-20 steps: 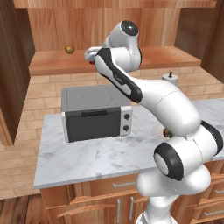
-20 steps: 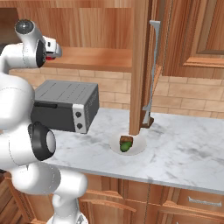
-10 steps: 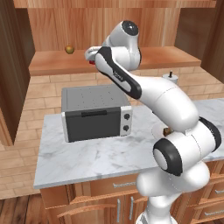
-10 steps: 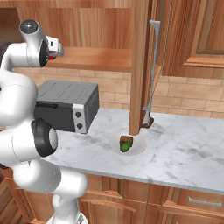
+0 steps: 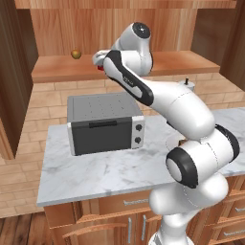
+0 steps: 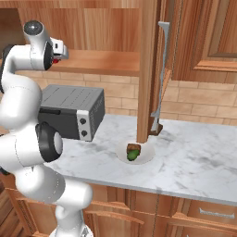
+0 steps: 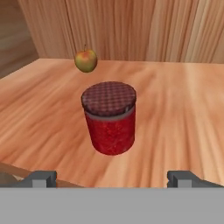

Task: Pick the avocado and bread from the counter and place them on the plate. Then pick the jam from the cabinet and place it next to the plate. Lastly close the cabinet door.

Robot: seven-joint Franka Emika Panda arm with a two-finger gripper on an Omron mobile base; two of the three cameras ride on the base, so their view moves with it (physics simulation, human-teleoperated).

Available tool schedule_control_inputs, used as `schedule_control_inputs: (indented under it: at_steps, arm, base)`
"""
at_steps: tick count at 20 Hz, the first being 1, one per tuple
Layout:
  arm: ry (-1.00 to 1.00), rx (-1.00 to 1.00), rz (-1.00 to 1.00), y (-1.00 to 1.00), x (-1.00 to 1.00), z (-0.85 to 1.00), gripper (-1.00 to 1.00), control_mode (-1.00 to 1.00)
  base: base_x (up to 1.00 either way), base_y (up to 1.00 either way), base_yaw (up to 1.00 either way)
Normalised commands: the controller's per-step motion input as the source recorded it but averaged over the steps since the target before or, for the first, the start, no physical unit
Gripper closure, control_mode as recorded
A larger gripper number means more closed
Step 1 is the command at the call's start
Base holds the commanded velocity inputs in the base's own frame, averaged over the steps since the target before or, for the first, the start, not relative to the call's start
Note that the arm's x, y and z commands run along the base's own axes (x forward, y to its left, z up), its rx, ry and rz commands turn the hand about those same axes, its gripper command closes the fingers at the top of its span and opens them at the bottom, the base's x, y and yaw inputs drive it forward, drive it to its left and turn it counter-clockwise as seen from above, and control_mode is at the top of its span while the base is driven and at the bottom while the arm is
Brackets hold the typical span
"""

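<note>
The hand (image 7: pixel 112 178) is up inside the cabinet (image 5: pixel 119 28), just above the front part of its plank shelf (image 7: pixel 183 109), with its jaws spread as wide as they go and nothing between them. Dead ahead of it stands the jam (image 7: pixel 109 118), upright on the shelf with its darker lid on top. In the hand view the jar sits centred between the two fingertips (image 7: pixel 41 178), slightly beyond them, so the gap already lines up with it and both tips stand clear of its sides. The jar's axis is vertical and the fingers come at it on a slant, tilted down toward the shelf; a straight push forward along the hand's own line looks like all that the grasp calls for before the jaws shut.

Behind the jam, farther toward the back wall of the cabinet and a little off to one side, sits a yellowish round fruit (image 7: pixel 85 60), well apart from the jar and out of the approach line.

From the left base view the arm reaches up to the shelf's front edge, with a glimpse of red at the hand. Down on the tabletop (image 6: pixel 194 148), the avocado (image 6: pixel 133 155) and the bread (image 6: pixel 134 148) lie on the plate (image 6: pixel 147 156) near the tabletop's front edge, below the open cabinet door (image 6: pixel 149 69), which is not yet closed.
</note>
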Motion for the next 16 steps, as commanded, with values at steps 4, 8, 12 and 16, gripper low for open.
schedule_control_inputs:
  at_steps: [4, 8, 12, 16]
  arm:
    - [0.00, 0.00, 0.01, 0.05, 0.16, -0.06, -1.00, -1.00]
    - [0.00, 0.00, 0.03, 0.06, 0.20, -0.05, -1.00, -1.00]
    - [0.00, 0.00, 0.02, 0.06, 0.17, -0.01, -1.00, -1.00]
    - [0.00, 0.00, 0.02, 0.06, 0.16, -0.01, -1.00, -1.00]
  base:
    - [0.00, 0.00, 0.00]
    - [0.00, 0.00, 0.00]
    - [0.00, 0.00, 0.00]
    - [0.00, 0.00, 0.00]
